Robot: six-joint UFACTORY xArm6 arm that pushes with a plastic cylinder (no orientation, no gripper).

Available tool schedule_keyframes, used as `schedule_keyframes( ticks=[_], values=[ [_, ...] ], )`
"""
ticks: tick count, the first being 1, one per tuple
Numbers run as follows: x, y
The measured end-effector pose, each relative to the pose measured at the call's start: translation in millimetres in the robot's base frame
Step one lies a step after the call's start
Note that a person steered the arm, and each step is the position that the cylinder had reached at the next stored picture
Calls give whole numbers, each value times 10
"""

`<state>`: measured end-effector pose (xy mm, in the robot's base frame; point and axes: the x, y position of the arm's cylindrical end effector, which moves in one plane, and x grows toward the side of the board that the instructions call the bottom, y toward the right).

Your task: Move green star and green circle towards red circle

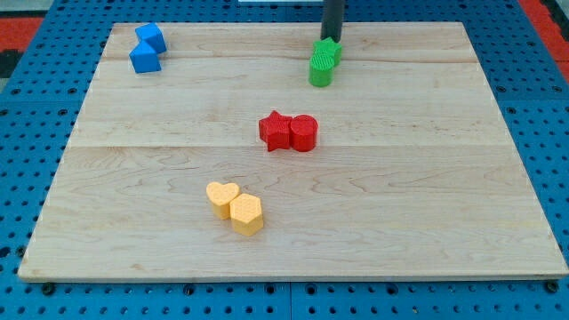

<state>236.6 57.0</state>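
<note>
- Camera view, the only one: wooden surface (427,204) made of pale planks, lying on a blue pegboard (547,107).
- My tip (331,40) comes down from the view's top as a straight dark rod; its lower end sits at the 12 o'clock edge of the green pair, touching or just shy of the green star (328,52). Which of the two, I cannot tell.
- End effector state: a bare rod with nothing to spread, press together or pinch, so no such state can be told.
- Green star is at the 12 o'clock part of the surface, slightly toward 1 o'clock from the surface's middle.
- Green circle (320,71) touches the green star on its 7 o'clock side; the two read as one clump.
- Red circle (303,133) stands near the middle of the surface, at roughly 6 o'clock from the green pair and well apart from it.
- Red star (276,131) touches the red circle at its 9 o'clock side.
- Two blue blocks touch each other at the 10 o'clock corner of the surface: a blue cube (151,37) and a second blue block (144,59) at its 6 o'clock side.
- Yellow heart (222,197) and yellow hexagon (246,213) touch each other at 7 o'clock from the red pair, the hexagon at the heart's 4 o'clock side.
</note>
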Motion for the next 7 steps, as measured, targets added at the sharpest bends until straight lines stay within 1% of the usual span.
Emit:
schedule_keyframes(
  ticks=[1,2,6,7],
  values=[
    [127,-220],
    [316,-259],
    [837,-201],
    [765,-99]
  ],
)
